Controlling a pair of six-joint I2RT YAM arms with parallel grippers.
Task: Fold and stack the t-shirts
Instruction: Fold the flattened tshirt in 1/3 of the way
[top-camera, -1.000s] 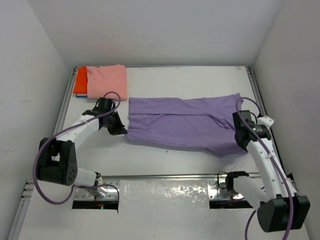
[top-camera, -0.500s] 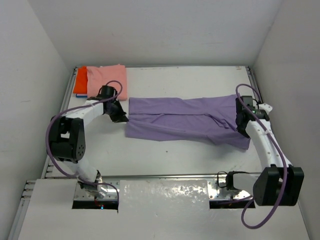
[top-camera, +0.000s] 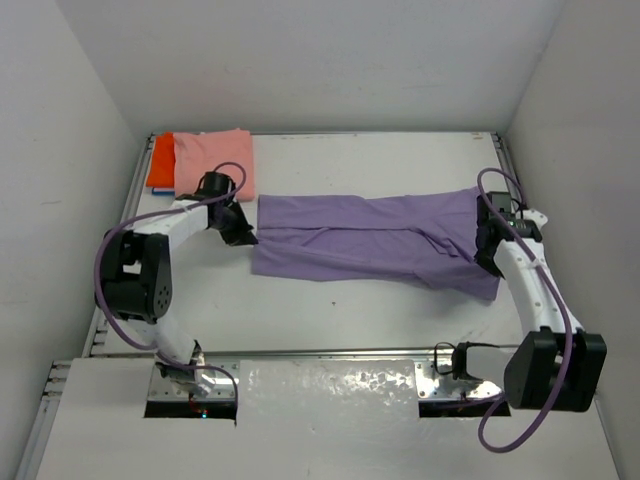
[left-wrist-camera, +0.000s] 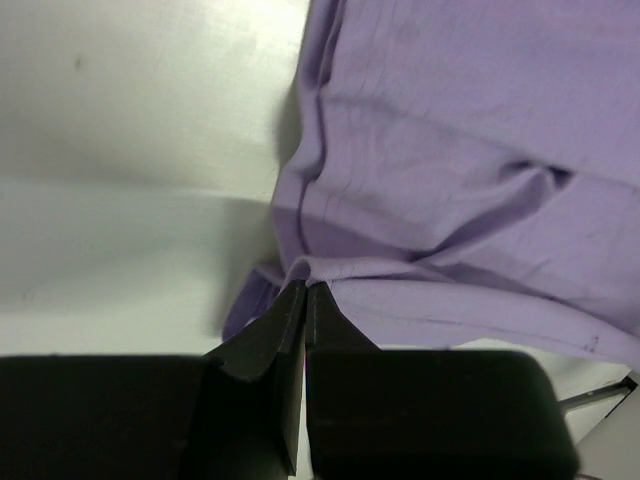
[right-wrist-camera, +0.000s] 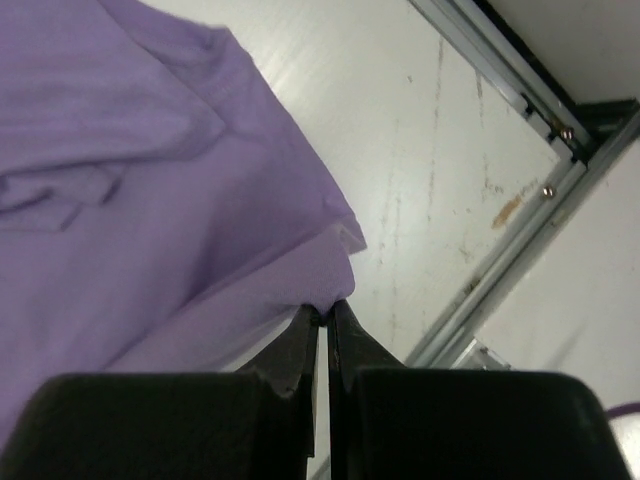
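The lavender-purple t-shirt (top-camera: 365, 240) lies stretched sideways across the middle of the table, folded lengthwise. My left gripper (top-camera: 247, 238) is shut on its left edge; the wrist view shows the hem (left-wrist-camera: 300, 268) pinched at the fingertips (left-wrist-camera: 305, 290). My right gripper (top-camera: 486, 262) is shut on the shirt's right edge (right-wrist-camera: 335, 290), pinched between its fingertips (right-wrist-camera: 327, 310). The salmon-pink t-shirt (top-camera: 213, 160) lies folded at the back left on top of the orange-red t-shirt (top-camera: 160, 160), of which only a strip shows.
A metal rail (top-camera: 330, 352) runs along the near edge by the arm bases. Another rail (right-wrist-camera: 520, 260) borders the table's right side, close to my right gripper. White walls enclose the table on three sides.
Both grippers have carried the purple shirt's held ends a little farther from the bases. Over the last half second hardly anything moved.
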